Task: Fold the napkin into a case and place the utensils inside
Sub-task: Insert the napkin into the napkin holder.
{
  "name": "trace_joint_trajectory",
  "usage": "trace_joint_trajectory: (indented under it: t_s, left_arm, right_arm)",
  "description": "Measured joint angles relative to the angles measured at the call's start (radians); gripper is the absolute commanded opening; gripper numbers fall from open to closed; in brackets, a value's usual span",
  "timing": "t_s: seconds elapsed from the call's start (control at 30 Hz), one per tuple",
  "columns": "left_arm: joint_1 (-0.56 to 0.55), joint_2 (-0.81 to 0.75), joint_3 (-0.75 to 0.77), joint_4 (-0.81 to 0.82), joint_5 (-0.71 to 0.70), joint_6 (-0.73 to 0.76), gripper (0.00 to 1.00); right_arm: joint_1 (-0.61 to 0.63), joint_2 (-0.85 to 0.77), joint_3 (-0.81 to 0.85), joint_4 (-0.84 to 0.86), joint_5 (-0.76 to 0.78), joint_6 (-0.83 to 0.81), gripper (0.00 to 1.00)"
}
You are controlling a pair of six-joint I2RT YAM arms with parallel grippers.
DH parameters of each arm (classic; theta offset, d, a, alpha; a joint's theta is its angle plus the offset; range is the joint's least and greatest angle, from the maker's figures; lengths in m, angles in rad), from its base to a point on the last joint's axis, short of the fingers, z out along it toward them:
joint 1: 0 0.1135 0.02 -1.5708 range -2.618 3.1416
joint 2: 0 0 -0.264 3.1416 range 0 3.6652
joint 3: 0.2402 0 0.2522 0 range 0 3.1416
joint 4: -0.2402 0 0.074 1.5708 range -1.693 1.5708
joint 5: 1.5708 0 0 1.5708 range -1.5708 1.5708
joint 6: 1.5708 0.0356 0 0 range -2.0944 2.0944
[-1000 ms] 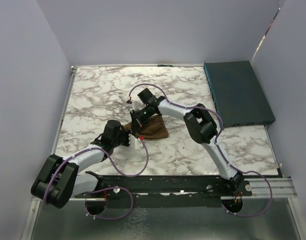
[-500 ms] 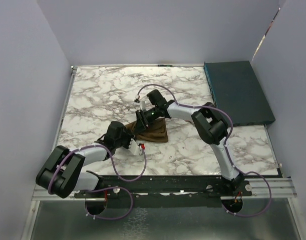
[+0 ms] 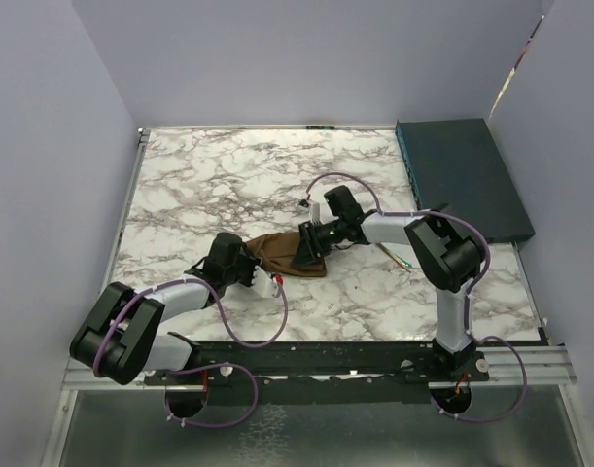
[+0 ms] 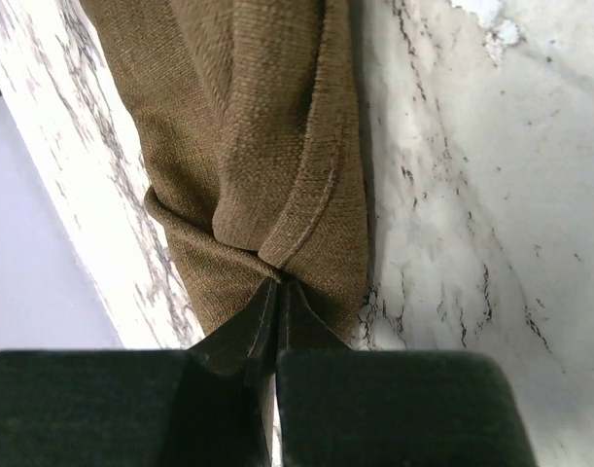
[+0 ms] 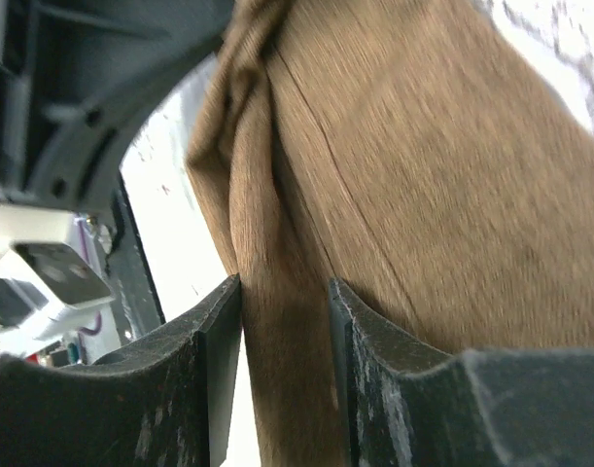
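napkin pinched in left fingers

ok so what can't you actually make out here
- napkin fold layout: top view, both arms cover its ends; wrist views crop it
- fork: top view, only a thin sliver beside the right arm, too small

Free room lies in the upper left and upper middle of the frame, on the bare white marble-patterned table top. The dark teal flat rectangular box blocks the upper right. At the centre, the left gripper and the right gripper crowd the rumpled brown cloth napkin from both sides.
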Motion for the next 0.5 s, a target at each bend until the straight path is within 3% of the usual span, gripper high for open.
trace_joint_trajectory:
  t_s: [0.17, 0.33, 0.5]
  left_arm:
    - [0.006, 0.005, 0.047, -0.068, 0.005, -0.093, 0.00]
    - [0.015, 0.011, 0.085, -0.123, 0.017, -0.172, 0.00]
    - [0.021, 0.017, 0.107, -0.154, 0.025, -0.205, 0.00]
  right_arm:
    - [-0.006, -0.106, -0.132, 0.035, 0.068, -0.091, 0.48]
    - [-0.006, -0.274, -0.286, 0.167, 0.139, -0.208, 0.73]
    - [0.006, -0.301, -0.366, 0.319, 0.192, -0.269, 0.74]
